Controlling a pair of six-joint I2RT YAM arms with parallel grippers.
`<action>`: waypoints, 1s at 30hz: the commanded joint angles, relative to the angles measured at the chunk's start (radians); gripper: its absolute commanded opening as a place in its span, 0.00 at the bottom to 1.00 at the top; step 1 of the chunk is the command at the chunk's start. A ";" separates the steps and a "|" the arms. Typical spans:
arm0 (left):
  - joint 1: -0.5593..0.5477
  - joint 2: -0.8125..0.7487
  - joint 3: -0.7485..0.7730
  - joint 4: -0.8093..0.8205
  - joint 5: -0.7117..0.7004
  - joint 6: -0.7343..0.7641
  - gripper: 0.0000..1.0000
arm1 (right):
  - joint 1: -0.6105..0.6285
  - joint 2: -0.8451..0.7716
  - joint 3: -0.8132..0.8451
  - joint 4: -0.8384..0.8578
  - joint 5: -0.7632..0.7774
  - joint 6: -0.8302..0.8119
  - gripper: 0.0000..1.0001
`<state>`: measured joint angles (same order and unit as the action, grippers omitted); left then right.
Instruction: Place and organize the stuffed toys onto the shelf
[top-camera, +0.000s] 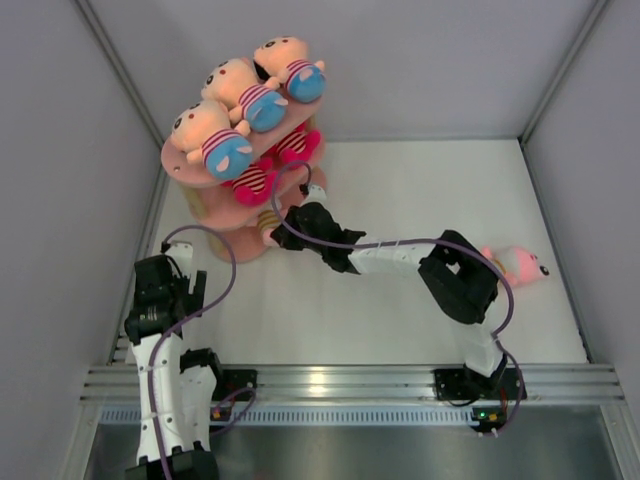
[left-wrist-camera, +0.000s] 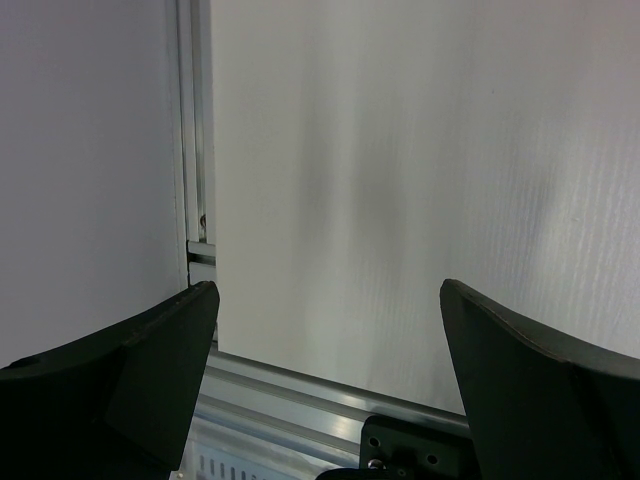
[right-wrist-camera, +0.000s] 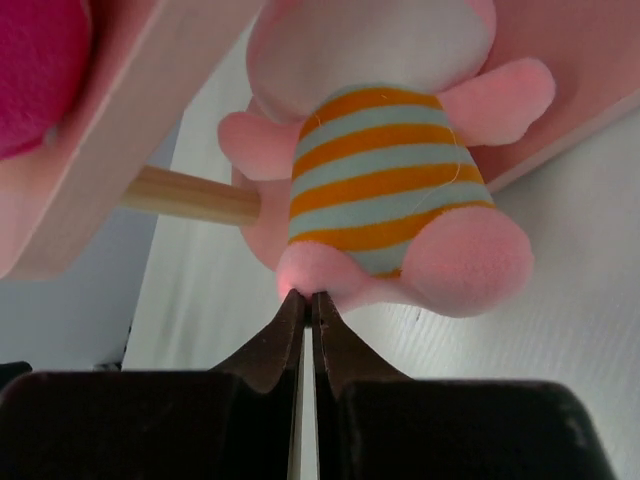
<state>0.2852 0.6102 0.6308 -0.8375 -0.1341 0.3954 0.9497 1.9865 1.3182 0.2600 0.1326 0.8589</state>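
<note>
The pink three-tier shelf (top-camera: 183, 167) stands at the far left. Three peach-headed toys with blue bottoms (top-camera: 215, 140) (top-camera: 245, 95) (top-camera: 288, 65) lie on its top board. Two magenta toys (top-camera: 255, 182) (top-camera: 298, 148) lie on the middle tier. My right gripper (top-camera: 283, 222) reaches to the bottom tier, shut on the foot of a pink toy with yellow stripes (right-wrist-camera: 385, 180), tips (right-wrist-camera: 308, 295) pinching its left leg. That toy lies partly under the middle board (right-wrist-camera: 130, 130). Another pink toy (top-camera: 518, 265) lies on the table at the right. My left gripper (left-wrist-camera: 330, 295) is open and empty.
A wooden post (right-wrist-camera: 190, 195) of the shelf runs just left of the held toy. Grey walls close in the table on the left, back and right. An aluminium rail (top-camera: 340, 380) runs along the near edge. The left arm (top-camera: 160, 290) is folded near the left wall.
</note>
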 joint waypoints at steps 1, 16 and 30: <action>-0.001 -0.015 -0.002 0.046 0.013 0.007 0.98 | -0.025 0.029 0.067 -0.019 0.024 -0.058 0.00; 0.000 -0.015 -0.002 0.044 0.018 0.008 0.99 | -0.035 0.052 0.035 0.169 -0.335 -0.279 0.00; 0.000 -0.015 -0.002 0.044 0.021 0.011 0.99 | -0.026 0.025 0.004 0.128 -0.415 -0.422 0.00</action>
<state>0.2852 0.6102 0.6308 -0.8375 -0.1234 0.3958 0.9180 2.0422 1.3396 0.3653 -0.2634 0.4885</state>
